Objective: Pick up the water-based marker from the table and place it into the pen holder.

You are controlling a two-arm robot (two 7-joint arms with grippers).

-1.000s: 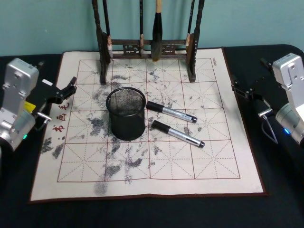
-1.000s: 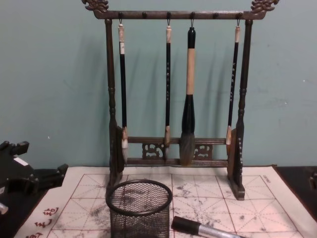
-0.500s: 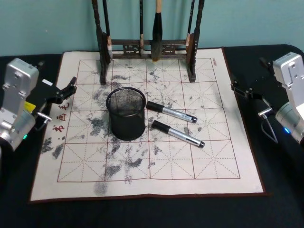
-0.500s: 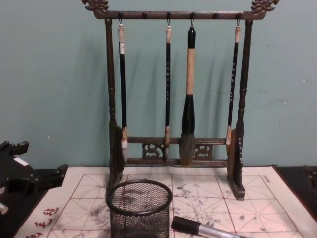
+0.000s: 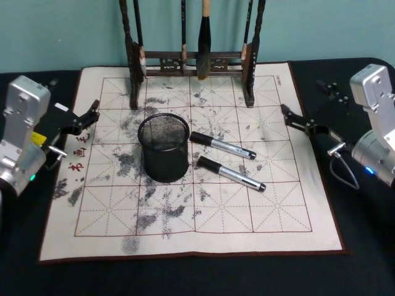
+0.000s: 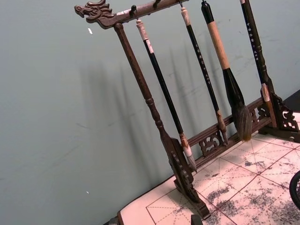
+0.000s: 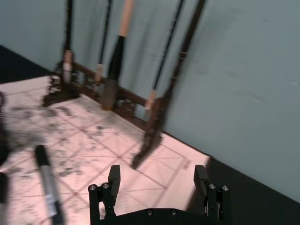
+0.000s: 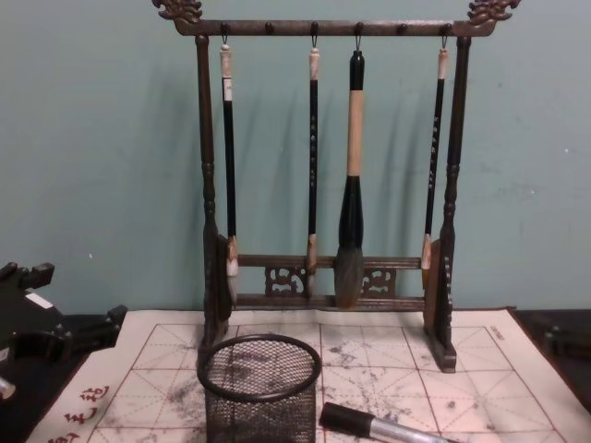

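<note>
1. The pen holder [image 5: 164,157] was black wire mesh.
2. The water-based marker [image 5: 231,174] was silver-grey, capped black.
3. The table [image 5: 247,209] had a white mat, red-gridded, stained grey.
4. The brush rack [image 8: 208,185] was dark brown.

1. A thick silver-grey marker with a black cap [image 5: 222,145] lies flat just right of the holder, its cap toward it.
2. A second identical marker [image 5: 231,174] lies parallel, nearer.
3. A round black wire-mesh pen holder [image 5: 165,165] stands upright, left of centre.
4. The ink-stained, red-gridded white felt table [image 5: 247,216] bears them.
</note>
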